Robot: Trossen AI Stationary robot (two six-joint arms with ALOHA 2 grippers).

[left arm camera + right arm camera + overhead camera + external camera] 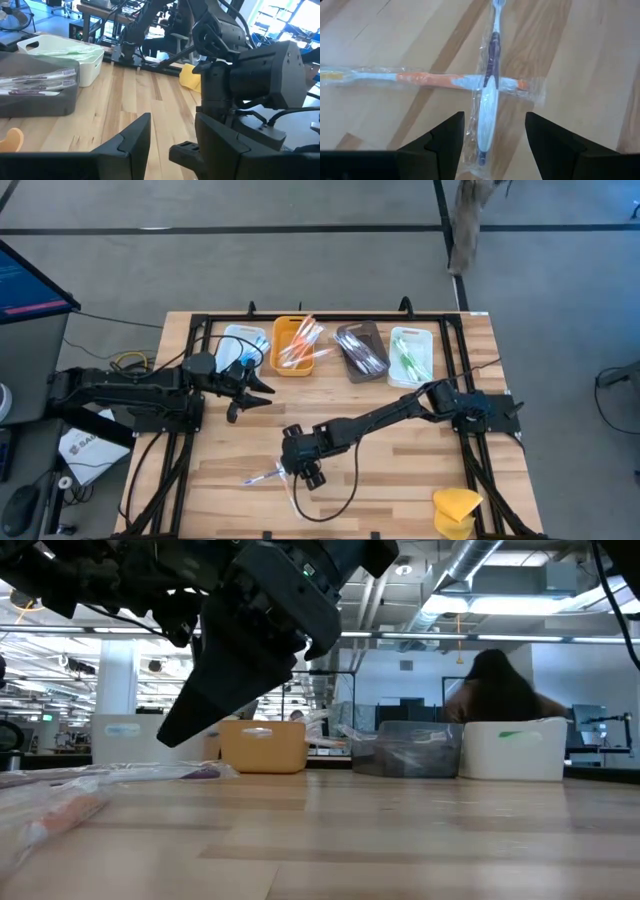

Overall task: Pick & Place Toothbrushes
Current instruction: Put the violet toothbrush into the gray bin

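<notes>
The right tool (490, 135) hovers directly above two wrapped toothbrushes that lie crossed on the light wooden slatted surface (400, 470), near its front edge. Its two dark fingers (445, 137) stand apart and grip nothing. They straddle the upper item, a purple-and-white plastic toothbrush in a clear wrapper (489, 95); this alignment is judged to be preparation for a descent and a pinch across the handle.

The purple-and-white toothbrush runs lengthwise between the fingers, its long axis in line with the tool's forward direction, head end pointing away from the wrist. Beneath it, an orange-and-white plastic toothbrush in a clear wrapper (430, 80) lies roughly at right angles, touching it where the two cross. Because the purple one lies on top, it is judged the logical first pick; lifting it may drag the lower wrapper.

In the high view the pair shows as a thin pale sliver (262, 475) just beside the right tool (300, 470).

Four small rectangular plastic trays stand in a row at the far side of the surface, sorted by colour: a white tray with blue brushes (238, 338), an orange tray (282, 330), a dark brown tray (372, 332) and a white tray with green brushes (412, 335). The purple brush is judged to belong in the third.

The left tool (250, 388) waits near the first tray, fingers apart, empty.
</notes>
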